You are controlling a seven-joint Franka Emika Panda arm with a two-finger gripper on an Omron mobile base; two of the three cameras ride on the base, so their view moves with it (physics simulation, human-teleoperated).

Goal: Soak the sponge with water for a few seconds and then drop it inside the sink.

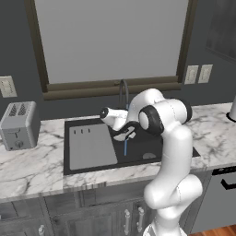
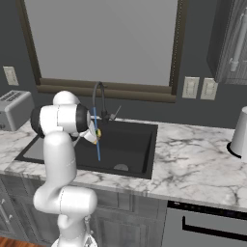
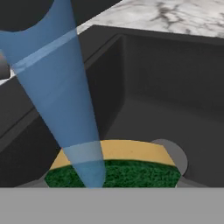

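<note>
In the hand view the sponge [image 3: 131,168], yellow with a green scouring face, sits right between my fingertips. The blue water [image 3: 65,100] runs down onto its left end. My gripper [image 1: 127,134] is shut on the sponge and hangs over the dark sink [image 1: 152,144], just under the gooseneck faucet [image 1: 123,92]. From the right base view a bit of yellow sponge [image 2: 98,131] shows at the gripper [image 2: 94,135], with the water [image 2: 98,147] falling past it into the sink [image 2: 130,144]. The round drain [image 3: 173,151] lies below, behind the sponge.
A grey smooth drainboard [image 1: 91,146] fills the sink's left part. A silver toaster [image 1: 18,124] stands on the marble counter [image 1: 32,168] at the left. A white appliance [image 2: 239,132] stands at the right end of the counter. A window is behind the faucet.
</note>
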